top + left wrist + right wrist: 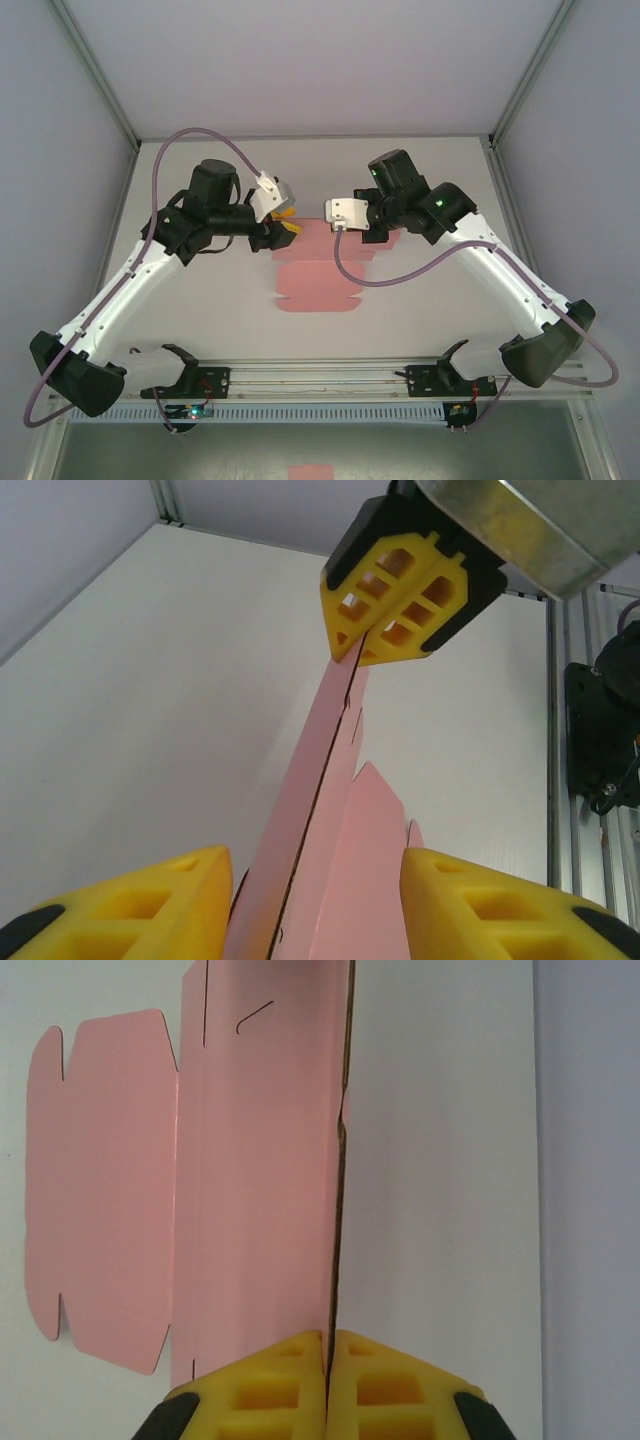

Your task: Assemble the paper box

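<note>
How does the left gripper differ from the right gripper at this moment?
The right gripper is shut, pinching an edge of the paper box; the left gripper stands open, the card passing between its jaws. The left gripper reaches the sheet from the left, the right gripper from the right. Both have yellow fingers.

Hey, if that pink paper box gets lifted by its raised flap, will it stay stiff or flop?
Probably floppy: the paper box is one thin creased sheet, so lifted by the flap that the right hand pinches, its flat part would likely hinge down. It looks light, so a push may slide it across the table.
</note>
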Available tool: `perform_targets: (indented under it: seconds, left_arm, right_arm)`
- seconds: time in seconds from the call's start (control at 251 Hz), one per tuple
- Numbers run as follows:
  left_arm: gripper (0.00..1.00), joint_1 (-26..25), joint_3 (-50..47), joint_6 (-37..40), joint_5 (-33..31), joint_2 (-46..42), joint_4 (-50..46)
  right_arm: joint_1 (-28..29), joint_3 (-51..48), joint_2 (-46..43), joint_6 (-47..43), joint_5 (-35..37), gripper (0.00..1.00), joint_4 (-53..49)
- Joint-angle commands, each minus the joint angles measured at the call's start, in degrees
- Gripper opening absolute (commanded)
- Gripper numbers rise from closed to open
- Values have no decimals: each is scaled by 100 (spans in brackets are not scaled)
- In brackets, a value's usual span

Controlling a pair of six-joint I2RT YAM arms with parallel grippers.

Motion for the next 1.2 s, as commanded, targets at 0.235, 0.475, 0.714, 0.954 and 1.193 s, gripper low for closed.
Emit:
perform_targets:
  seconds: [0.235, 0.475, 0.714, 0.954, 1.193]
  left_arm:
    - [25, -478, 138, 302, -826, 63, -281]
    - [15, -758, -50, -120, -1783, -40, 355]
    - [4, -1179, 129, -863, -3716, 240, 1015]
    - [6, -1569, 293, -1815, -5377, 768, 1462]
    - [14, -1768, 2, -3001, -5951, 966, 2483]
  right_arm:
    - [-11, 235, 65, 276, -309, 0, -74]
    - [-4, 13, -78, 792, -16, 0, 448]
    - [168, -326, -174, 1684, 672, 0, 1336]
    - [418, -510, -248, 2786, 1129, 0, 1968]
    - [569, -631, -276, 3573, 1190, 0, 2240]
